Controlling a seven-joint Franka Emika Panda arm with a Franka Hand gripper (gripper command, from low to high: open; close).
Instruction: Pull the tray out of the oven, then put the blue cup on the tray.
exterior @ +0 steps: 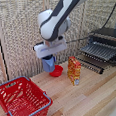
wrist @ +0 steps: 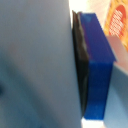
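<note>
Now, over the pale wooden tabletop (exterior: 97, 98): white Franka arm's end effector (exterior: 48, 59) closed on the small blue-grey cylindrical cup (exterior: 49, 64), held clear of the wood just above the shallow red bowl (exterior: 56, 71). Seen up close in the wrist view, one blue finger pad (wrist: 97, 55) pressed flat against the cup's pale wall (wrist: 35, 60), with a dark strip between them; opposite finger out of sight.

Key relation for the next move, read on the exterior view as a clock face: flat wire tray of thin silvery bars (exterior: 99, 51) lying at roughly 3 o'clock from the held cup, well apart and slightly higher, already drawn forward out of the boxy black-and-silver toaster oven (exterior: 108, 39) above the lowered door (exterior: 93, 64). Tray's long side running from about 10 o'clock to 4 o'clock; bars crossing it.

Standing between cup and tray: tall orange snack bag (exterior: 74, 70), near the door's edge. Judged: a sideways carry toward 3 o'clock, high enough to pass the bag, then a set-down on the bars. Red plastic basket with grey rim (exterior: 23, 99) at 7 o'clock, out of the path.
</note>
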